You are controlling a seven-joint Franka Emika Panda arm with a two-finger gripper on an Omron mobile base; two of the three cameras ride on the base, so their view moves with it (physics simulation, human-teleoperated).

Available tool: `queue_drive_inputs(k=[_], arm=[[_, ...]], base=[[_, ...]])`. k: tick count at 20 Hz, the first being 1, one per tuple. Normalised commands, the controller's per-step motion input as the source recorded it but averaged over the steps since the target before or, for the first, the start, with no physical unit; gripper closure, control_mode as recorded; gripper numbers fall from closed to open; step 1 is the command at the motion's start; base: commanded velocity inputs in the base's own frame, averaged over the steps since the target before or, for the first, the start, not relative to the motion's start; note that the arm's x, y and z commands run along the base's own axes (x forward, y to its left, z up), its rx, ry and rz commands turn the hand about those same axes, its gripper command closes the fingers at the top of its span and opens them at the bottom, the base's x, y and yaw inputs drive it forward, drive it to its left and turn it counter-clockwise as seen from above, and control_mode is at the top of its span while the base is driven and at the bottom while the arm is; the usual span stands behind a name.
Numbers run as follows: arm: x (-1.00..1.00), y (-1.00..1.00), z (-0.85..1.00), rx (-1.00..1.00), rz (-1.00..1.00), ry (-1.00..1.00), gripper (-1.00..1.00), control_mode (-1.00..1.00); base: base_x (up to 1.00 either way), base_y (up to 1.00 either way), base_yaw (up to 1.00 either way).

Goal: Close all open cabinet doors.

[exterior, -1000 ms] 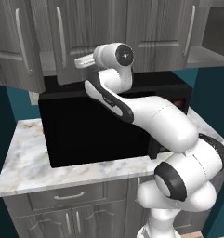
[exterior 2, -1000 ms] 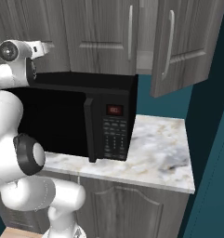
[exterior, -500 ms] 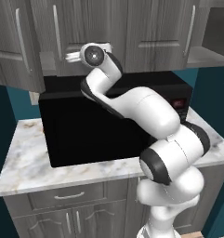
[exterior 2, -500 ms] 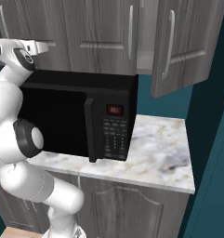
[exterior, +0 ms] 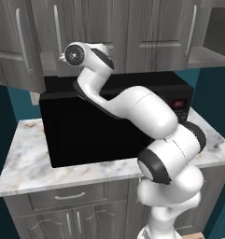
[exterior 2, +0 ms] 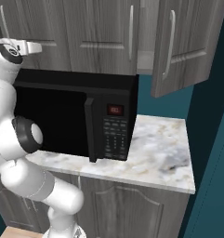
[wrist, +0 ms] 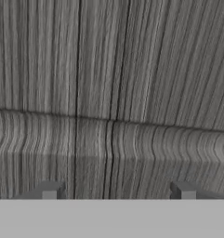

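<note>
Spanning the wall above the counter, the grey wood-grain cabinet doors (exterior 2: 99, 32) are hanging in a row, each with a long vertical silver handle; most are lying flush, while the far-right door (exterior 2: 183, 42) is standing swung outward, its lower edge jutting past the cabinet box, and in the left base view a door at the far left (exterior: 16, 44) is also angling out from the row. Sitting beneath them, the black microwave (exterior 2: 76, 118) is taking up most of the marbled countertop (exterior 2: 162, 153), with grey drawer fronts (exterior: 67, 197) running below the counter edge. The white arm is reaching up and over the microwave toward the left part of the cabinet row, its wrist (exterior: 76, 55) resting just in front of the door faces. In the hand view the gripper (wrist: 115, 191) is pointing straight at wood-grain panelling close ahead, its two fingertips (wrist: 49, 191) standing wide apart with nothing between them.
</note>
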Motion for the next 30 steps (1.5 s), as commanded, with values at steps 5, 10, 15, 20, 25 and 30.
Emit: queue_drive_inputs(k=[5, 10, 15, 20, 25, 30], arm=[[-0.52, -0.66, 0.34, 0.1, -0.03, 0.0, -1.0, -1.0], [-0.71, -0.54, 0.05, 0.08, 0.0, 0.0, -1.0, -1.0], [-0.97, -0.47, 0.0, 0.07, 0.0, 0.0, -1.0, -1.0], [-1.0, -0.66, 0.02, 0.09, 0.0, 0.0, -1.0, -1.0], [-1.0, -0.69, 0.14, 0.11, 0.0, 0.0, -1.0, -1.0], [-0.95, -0.69, 0.18, 0.11, 0.0, 0.0, -1.0, -1.0]], base=[[0.0, 0.0, 0.0], [0.0, 0.0, 0.0], [0.0, 0.0, 0.0], [0.0, 0.0, 0.0], [0.0, 0.0, 0.0], [0.0, 0.0, 0.0]])
